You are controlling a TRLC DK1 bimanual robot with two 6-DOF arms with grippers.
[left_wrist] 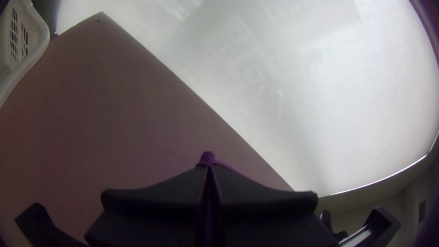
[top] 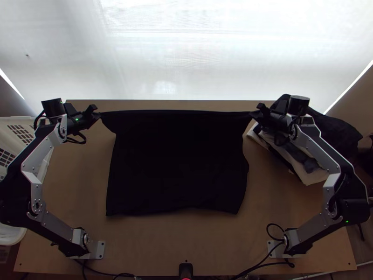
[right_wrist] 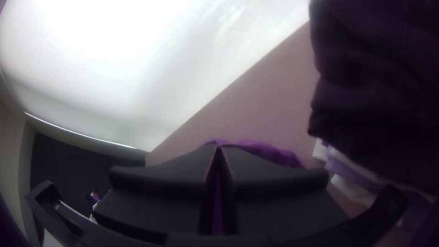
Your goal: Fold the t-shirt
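Both jaws gripped the t-shirt by its far corners; folding well called for level movement and even tension.

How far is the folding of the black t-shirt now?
Done: the t-shirt looks spread out on the table. In hand: the left gripper and right gripper hold its far edge stretched between them. Remaining: apparently the folding itself; no finished fold is visible.

The white basket, partly behind the left arm, runs off the top view's edge
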